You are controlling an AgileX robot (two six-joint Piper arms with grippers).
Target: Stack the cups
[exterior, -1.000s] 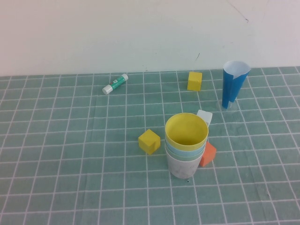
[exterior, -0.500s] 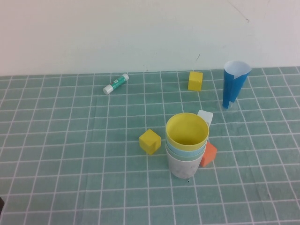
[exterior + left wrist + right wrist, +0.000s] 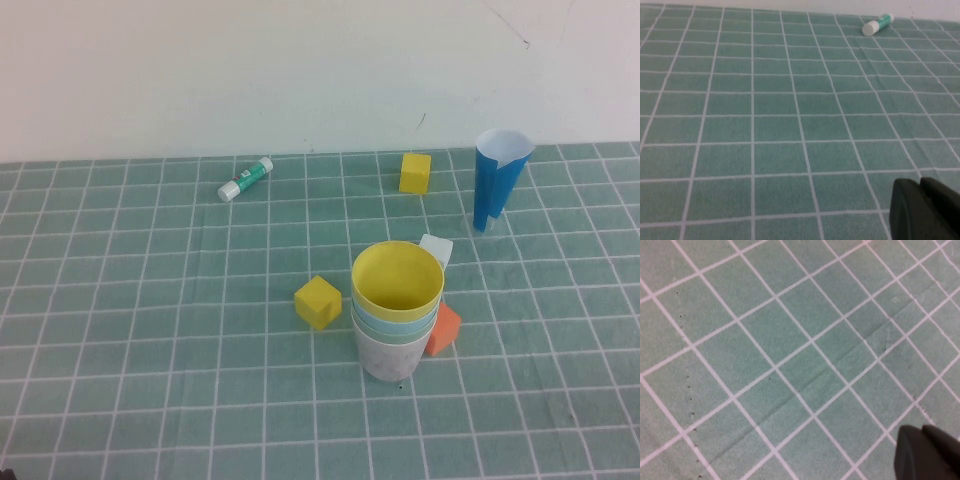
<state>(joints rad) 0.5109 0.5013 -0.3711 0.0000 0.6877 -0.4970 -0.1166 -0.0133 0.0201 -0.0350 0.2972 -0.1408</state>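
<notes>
Green grid cloth (image 3: 765,125), both pincers closed.

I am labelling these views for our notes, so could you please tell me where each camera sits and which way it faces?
High view: raised on the robot's side, angled down at the stack of cups on the green checked cloth; no arm shows clearly.
Left wrist view: low over the cloth, facing the glue stick; the shut left gripper fills a corner.
Right wrist view: looks down at bare cloth; the shut right gripper shows in a corner.
Shared: high and left wrist views both show the glue stick.
</notes>
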